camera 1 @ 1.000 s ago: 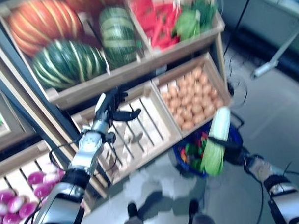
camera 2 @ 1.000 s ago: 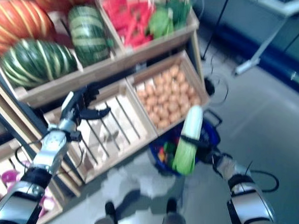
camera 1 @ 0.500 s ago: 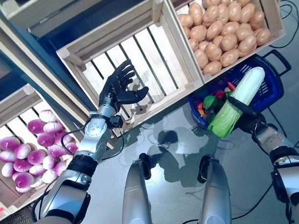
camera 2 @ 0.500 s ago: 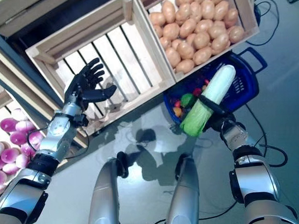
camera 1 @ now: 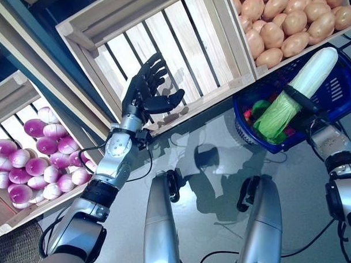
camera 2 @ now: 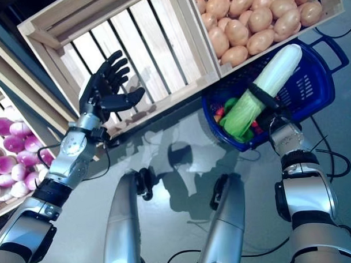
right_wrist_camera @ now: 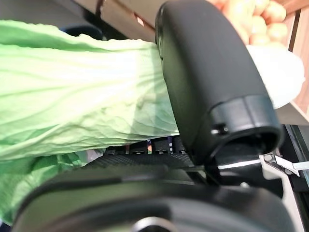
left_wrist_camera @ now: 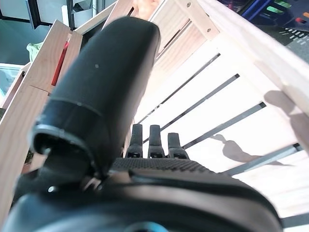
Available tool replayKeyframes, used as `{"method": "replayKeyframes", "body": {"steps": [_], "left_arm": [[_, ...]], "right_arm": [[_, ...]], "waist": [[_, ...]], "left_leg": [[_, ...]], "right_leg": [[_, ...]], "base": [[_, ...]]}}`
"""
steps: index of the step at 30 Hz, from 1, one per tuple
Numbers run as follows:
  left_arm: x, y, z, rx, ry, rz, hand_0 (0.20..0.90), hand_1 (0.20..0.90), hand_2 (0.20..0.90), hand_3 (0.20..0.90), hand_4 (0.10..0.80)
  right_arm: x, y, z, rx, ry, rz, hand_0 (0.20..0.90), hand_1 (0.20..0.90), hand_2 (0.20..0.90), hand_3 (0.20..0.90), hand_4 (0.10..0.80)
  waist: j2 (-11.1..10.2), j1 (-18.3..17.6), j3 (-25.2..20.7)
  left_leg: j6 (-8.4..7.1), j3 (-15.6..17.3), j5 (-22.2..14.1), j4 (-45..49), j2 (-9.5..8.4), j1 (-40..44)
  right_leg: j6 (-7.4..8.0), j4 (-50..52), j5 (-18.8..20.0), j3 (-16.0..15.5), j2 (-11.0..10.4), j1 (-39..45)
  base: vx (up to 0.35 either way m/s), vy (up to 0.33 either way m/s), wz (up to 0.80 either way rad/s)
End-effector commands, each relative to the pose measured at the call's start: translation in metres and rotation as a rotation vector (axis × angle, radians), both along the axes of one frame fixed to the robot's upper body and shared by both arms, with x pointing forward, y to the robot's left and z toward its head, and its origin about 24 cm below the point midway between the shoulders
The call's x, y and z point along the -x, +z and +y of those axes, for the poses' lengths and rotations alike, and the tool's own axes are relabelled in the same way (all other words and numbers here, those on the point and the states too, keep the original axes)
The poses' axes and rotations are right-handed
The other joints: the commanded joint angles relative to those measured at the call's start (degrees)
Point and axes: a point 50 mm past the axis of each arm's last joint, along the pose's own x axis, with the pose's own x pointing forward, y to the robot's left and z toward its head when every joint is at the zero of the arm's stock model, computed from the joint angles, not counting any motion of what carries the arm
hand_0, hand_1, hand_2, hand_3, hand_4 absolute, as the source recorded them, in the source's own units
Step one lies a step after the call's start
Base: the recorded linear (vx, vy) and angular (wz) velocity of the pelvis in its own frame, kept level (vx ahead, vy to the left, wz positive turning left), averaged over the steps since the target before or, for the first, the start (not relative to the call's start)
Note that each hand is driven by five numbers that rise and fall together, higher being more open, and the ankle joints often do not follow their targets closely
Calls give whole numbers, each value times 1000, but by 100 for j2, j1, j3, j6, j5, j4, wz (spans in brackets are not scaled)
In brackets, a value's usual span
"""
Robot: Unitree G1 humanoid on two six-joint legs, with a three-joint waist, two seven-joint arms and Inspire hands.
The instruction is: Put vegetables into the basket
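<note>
My right hand (camera 2: 277,117) is shut on a long cabbage (camera 2: 265,89) with a white stalk and green leaves, and holds it slanted over the blue basket (camera 2: 304,92) on the floor. The right wrist view shows my thumb (right_wrist_camera: 207,82) over its green leaves (right_wrist_camera: 72,106). Red and green vegetables (camera 2: 227,105) lie in the basket. My left hand (camera 1: 145,95) is open and empty, with its fingers spread in front of an empty wooden crate (camera 1: 178,45). The left wrist view shows its fingers (left_wrist_camera: 153,141) straight over the crate's slats (left_wrist_camera: 227,125).
A crate of potatoes (camera 1: 287,21) sits right behind the basket on the stand. A lower crate of purple-white round vegetables (camera 1: 32,159) is at the left. The grey floor (camera 1: 211,159) lies between the stand and me.
The camera has shifted, so the whole scene sits further right and higher. The cabbage now hangs further over the basket. My left hand stays open by the empty crate.
</note>
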Motion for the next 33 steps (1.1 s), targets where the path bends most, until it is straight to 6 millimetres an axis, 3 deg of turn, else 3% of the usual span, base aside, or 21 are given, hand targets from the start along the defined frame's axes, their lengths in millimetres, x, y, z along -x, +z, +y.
{"method": "replayKeyframes", "body": {"steps": [1, 22, 28, 29, 31, 32, 33], "left_arm": [[10, 71, -7, 59, -49, -301, 900, 900, 900, 900, 800], [9, 64, 3, 51, -41, -288, 900, 900, 900, 900, 800], [4, 47, 9, 54, -33, -225, 900, 900, 900, 900, 800], [3, 39, 11, 50, -22, -200, 900, 900, 900, 900, 800], [2, 31, 12, 48, -15, -172, 900, 900, 900, 900, 800], [1, 28, 12, 46, -9, -161, 900, 900, 900, 900, 800], [-1, 14, 14, 43, 4, -118, 900, 900, 900, 900, 800]], "right_arm": [[2, 63, -25, -18, -135, -220, 900, 900, 900, 900, 800], [14, 37, -40, -44, -152, -103, 900, 900, 900, 900, 800], [21, 12, -44, 8, -153, -16, 900, 900, 900, 900, 800], [21, 1, -40, 10, -133, 9, 900, 900, 900, 900, 800], [23, -10, -37, 12, -119, 38, 900, 900, 900, 900, 800], [23, -15, -35, 14, -111, 48, 900, 900, 900, 900, 800], [26, -35, -29, 14, -89, 82, 900, 900, 900, 900, 800]], "waist": [[139, 10, -46], [6, 14, -208], [-87, -19, -425], [-122, -20, -504], [-151, -8, -598], [-166, -5, -619], [-221, 15, -750]], "left_leg": [[-37, 232, -758, 78, 98, 501], [-12, 314, -689, -340, 275, 999], [-16, 445, -561, -913, 359, 1601], [37, 514, -282, -1300, 373, 1791], [-1, 517, -313, -1537, 373, 2041], [47, 567, -118, -1707, 379, 2087], [69, 606, 94, -2165, 347, 2406]], "right_leg": [[-373, 7, 87, -143, -4, 294], [-298, -457, 245, -211, 103, 742], [-254, -949, 393, -303, 122, 1262], [-303, -1272, 648, -375, 136, 1421], [-238, -1440, 614, -378, 155, 1653], [-294, -1602, 793, -435, 153, 1702], [-289, -2020, 965, -520, 208, 2052]], "base": [[-39, -61, 3], [-8, 5, -1], [36, 34, 1], [24, 66, -3], [68, 39, -7], [81, 39, -8], [26, 44, -11]]}}
